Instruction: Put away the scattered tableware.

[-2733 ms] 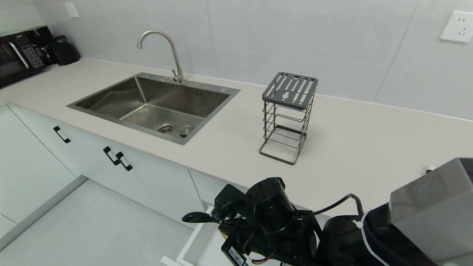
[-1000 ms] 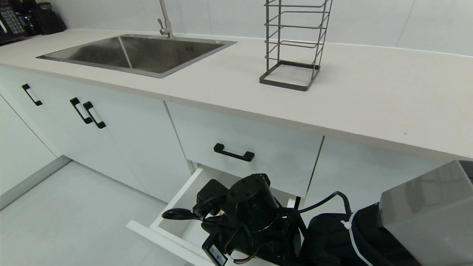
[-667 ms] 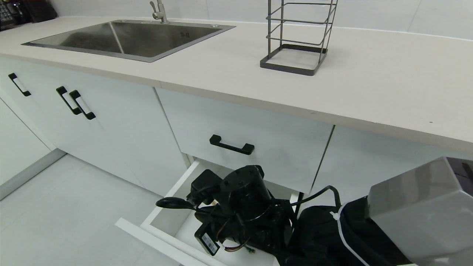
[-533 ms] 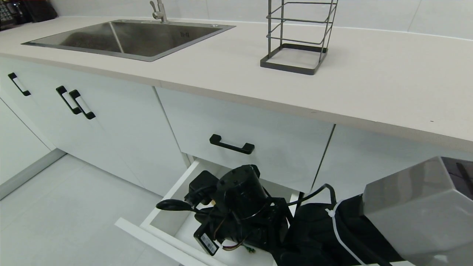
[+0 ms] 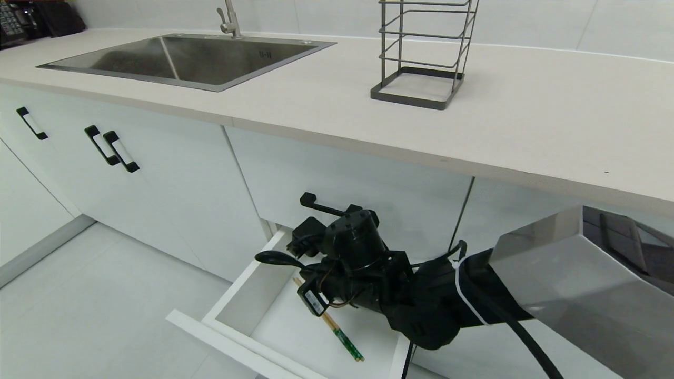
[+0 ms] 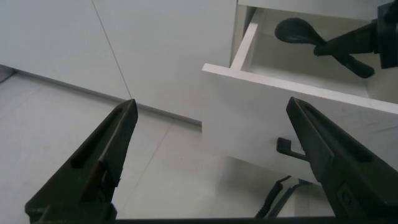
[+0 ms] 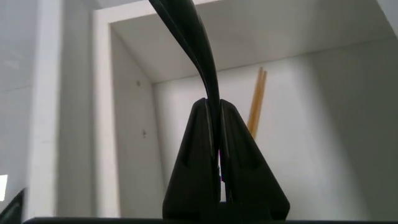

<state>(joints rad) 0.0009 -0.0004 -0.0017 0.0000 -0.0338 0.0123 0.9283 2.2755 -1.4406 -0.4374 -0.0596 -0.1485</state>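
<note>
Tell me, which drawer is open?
The lower drawer is open: it is pulled out, with chopsticks lying inside and the right gripper holding a black spoon above it. The upper drawer right above it is shut.
</note>
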